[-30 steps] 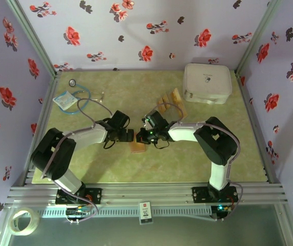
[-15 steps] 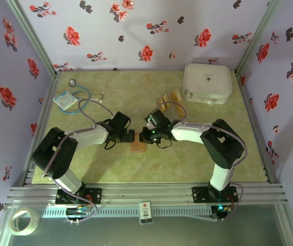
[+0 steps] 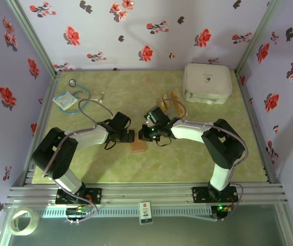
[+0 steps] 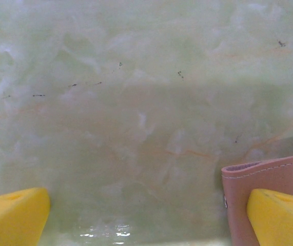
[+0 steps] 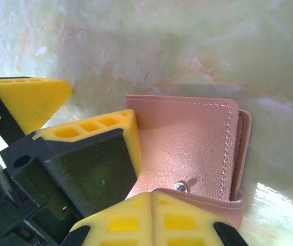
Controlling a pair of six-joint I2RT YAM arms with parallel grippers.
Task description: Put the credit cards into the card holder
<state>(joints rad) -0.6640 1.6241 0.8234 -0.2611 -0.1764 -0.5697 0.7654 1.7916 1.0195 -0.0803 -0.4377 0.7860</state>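
Note:
The reddish-brown card holder (image 3: 137, 147) lies flat on the table's middle, between both grippers. My left gripper (image 3: 131, 136) stands open, and one yellow finger (image 4: 279, 215) rests on the card holder (image 4: 261, 177) near its edge. In the right wrist view that open left gripper (image 5: 97, 102) has a finger (image 5: 105, 133) on the card holder (image 5: 187, 148). My right gripper (image 5: 151, 205) is shut, its tips against the raised snap flap (image 5: 208, 201); I cannot tell whether the flap is pinched. The tan credit cards (image 3: 169, 99) lie in a small group farther back, apart from both grippers.
A large white zippered case (image 3: 207, 83) sits at the back right, close to the cards. A stethoscope (image 3: 83, 97) and a blue-white packet (image 3: 64, 100) lie at the back left. Flowered walls close in three sides.
The right arm's elbow has swung to the right and its gripper has shifted slightly back. The left arm and the card holder have hardly moved.

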